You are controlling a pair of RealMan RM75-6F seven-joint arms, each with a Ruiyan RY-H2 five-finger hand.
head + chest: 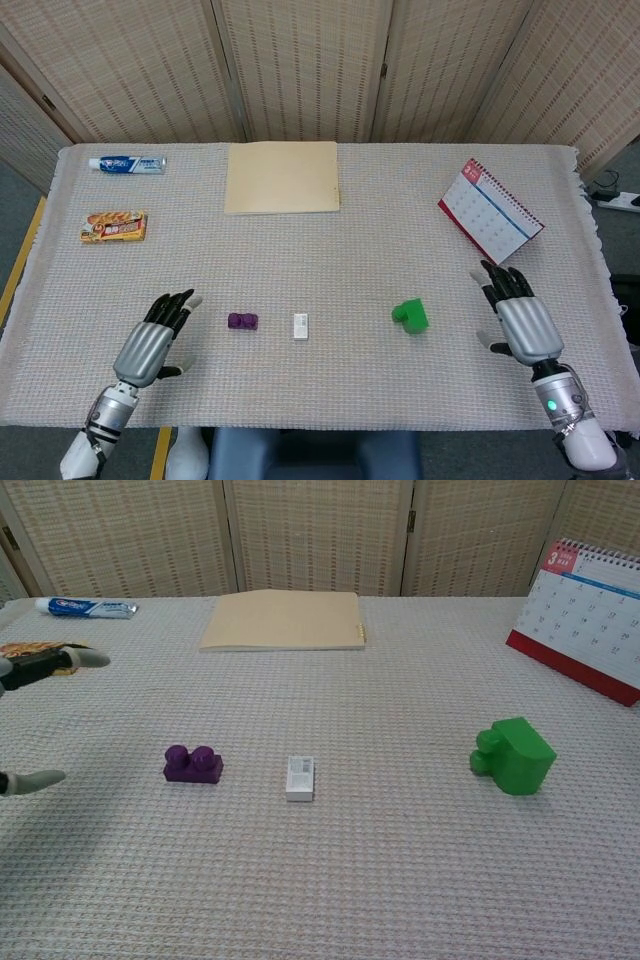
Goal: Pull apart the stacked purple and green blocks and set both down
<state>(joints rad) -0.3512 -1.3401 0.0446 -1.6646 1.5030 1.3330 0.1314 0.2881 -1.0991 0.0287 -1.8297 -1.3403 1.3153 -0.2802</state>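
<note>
Your left hand (pixel 152 343) and right hand (pixel 520 318) hover spread and empty (nothing held); purple block (pixel 242 321) and green block (pixel 410 314) lie well apart on the table, so the task looks done.

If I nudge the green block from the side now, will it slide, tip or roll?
The green block looks like rigid moulded plastic, so it probably won't flex. It seems to lie with its studs pointing sideways, toward the white box, so a push might tip it rather than roll it. The woven tablecloth looks rough, so it would likely drag, not glide.
</note>
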